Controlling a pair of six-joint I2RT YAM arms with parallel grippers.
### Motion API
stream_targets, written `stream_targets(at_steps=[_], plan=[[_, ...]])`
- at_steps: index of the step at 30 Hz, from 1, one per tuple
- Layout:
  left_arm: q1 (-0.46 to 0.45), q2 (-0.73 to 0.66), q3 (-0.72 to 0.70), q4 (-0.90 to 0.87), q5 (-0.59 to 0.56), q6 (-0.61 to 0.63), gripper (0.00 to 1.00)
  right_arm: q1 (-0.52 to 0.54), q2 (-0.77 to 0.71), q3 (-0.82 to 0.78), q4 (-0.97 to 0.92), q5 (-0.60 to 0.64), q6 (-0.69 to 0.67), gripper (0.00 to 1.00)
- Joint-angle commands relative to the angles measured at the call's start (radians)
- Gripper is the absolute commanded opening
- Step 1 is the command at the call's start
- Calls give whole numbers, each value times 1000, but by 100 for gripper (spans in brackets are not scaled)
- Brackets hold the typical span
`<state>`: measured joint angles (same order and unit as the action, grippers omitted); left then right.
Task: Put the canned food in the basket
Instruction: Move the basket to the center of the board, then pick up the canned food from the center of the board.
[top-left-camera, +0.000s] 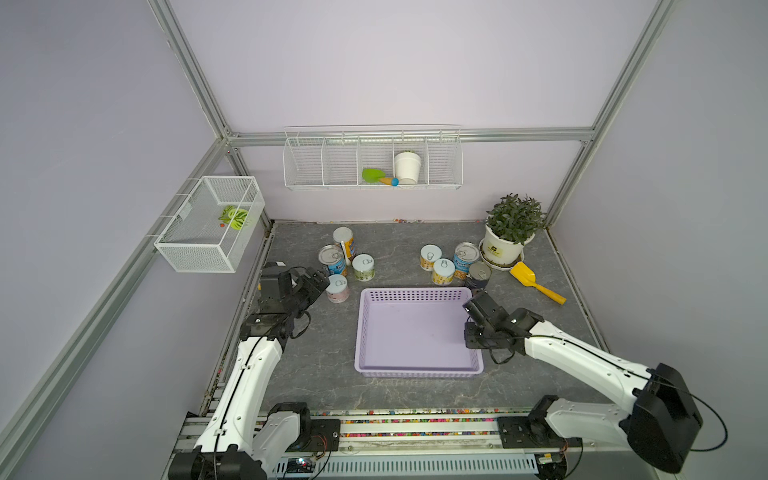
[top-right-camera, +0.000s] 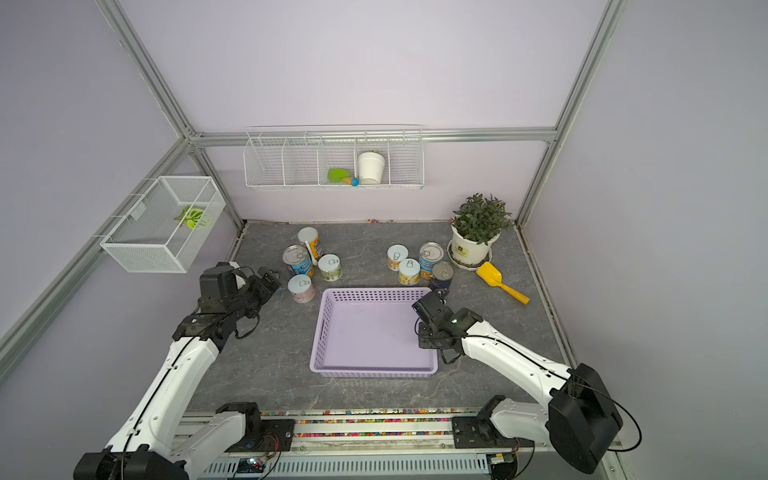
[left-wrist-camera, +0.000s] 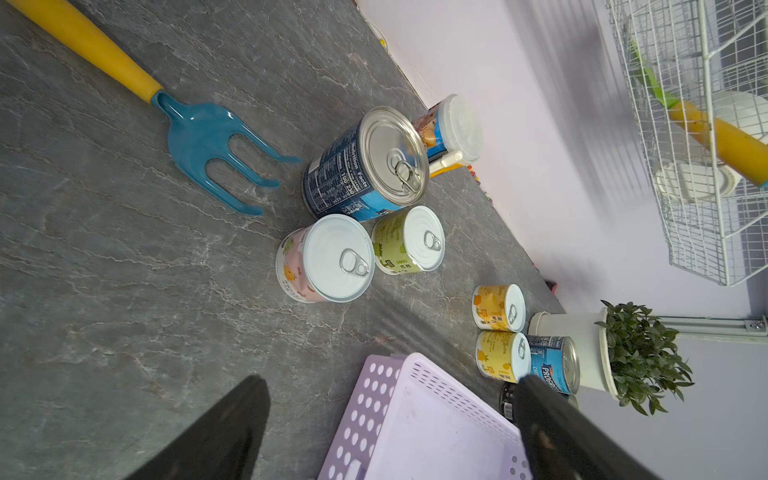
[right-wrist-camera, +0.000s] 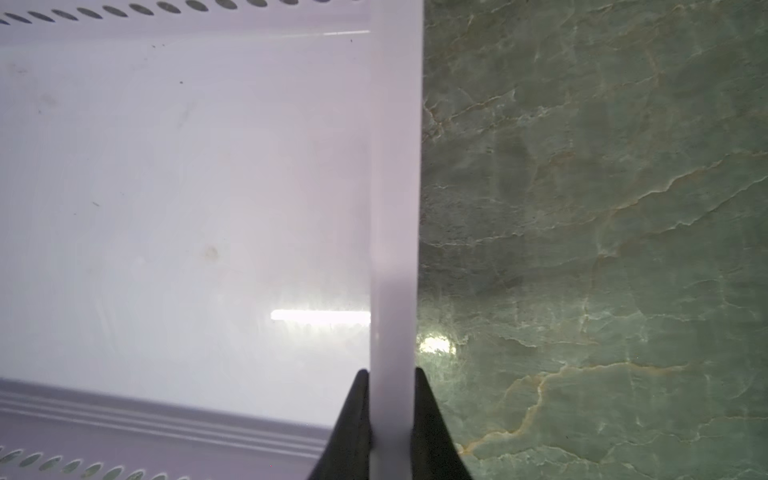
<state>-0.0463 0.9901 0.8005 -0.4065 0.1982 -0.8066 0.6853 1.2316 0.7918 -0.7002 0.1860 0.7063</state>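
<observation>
Basket (top-left-camera: 413, 295): shallow, rectangular, perforated lavender plastic

The basket (top-left-camera: 415, 332) is set midway on the table (top-left-camera: 316, 374). Four left cans (top-left-camera: 332, 259) are grouped off its left rear corner, with a fork (left-wrist-camera: 216, 153) near them; four right cans (top-left-camera: 442, 270) are clustered behind its right rear corner. A plant (top-left-camera: 503, 245) is placed right of these, a scoop (top-left-camera: 536, 284) at its front right. A rack (top-left-camera: 307, 166), holding a pot (top-left-camera: 407, 166), is hung on the back wall (top-left-camera: 415, 83); a cage (top-left-camera: 195, 253) is hung on the left wall (top-left-camera: 83, 124).
</observation>
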Motion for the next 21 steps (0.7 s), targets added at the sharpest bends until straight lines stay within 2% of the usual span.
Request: stream_targets(at_steps=[1,3,5,9,11,13,15,20,21], plan=[[-6,-14,31,-21,-13,7,97,9,1,-10,-17,-6,0,19],[-7,-10,36,-34,-24,9,97,10,-8,6,-23,-3,-17,34],[-7,6,52,-60,-33,7,97,10,-22,42,-49,24,-37,53],[-7,38,70,-80,-23,13,97,8,-54,171,-136,72,-78,67],[-7,47,74,-83,-15,14,97,9,-72,258,-162,141,-99,74],[-8,56,76,-78,-1,20,97,1,-84,315,-131,218,-129,87],[-9,70,78,-78,10,22,97,-24,-78,358,-71,234,-166,98],[-13,105,79,-54,44,24,97,-195,60,455,9,93,-131,98],[-14,113,80,-49,51,25,97,-214,97,473,10,100,-130,98]])
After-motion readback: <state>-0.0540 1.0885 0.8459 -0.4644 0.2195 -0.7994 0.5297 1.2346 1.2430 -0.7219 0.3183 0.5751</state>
